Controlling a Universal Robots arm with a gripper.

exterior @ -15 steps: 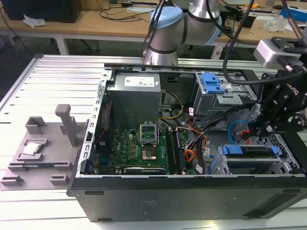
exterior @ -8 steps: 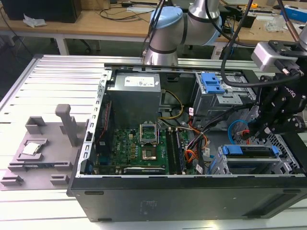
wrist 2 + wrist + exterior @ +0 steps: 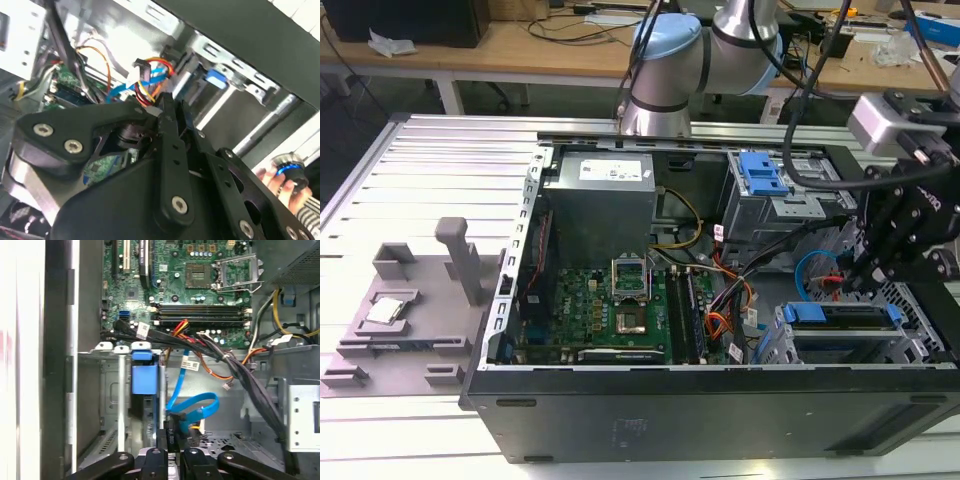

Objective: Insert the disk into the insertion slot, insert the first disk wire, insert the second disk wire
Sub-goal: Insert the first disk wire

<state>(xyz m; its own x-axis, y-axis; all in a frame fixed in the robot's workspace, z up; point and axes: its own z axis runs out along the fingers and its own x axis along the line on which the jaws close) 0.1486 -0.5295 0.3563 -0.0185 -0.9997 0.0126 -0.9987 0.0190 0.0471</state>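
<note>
Disk (image 3: 842, 318): was seated in the insertion slot (image 3: 920, 345), one edge left reachable for cabling.
Tool (image 3: 172, 452): was clenched, apparently on the blue wire (image 3: 200, 405) plug, held beside the disk for mating.

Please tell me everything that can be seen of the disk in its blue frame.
The disk sits inside the insertion slot, the light grey metal cage at the exterior view's right. It shows edge-on: a dark strip with its bright blue plastic frame at both ends. Cage walls flank it. The gripper hangs close above it; contact cannot be judged.
</note>
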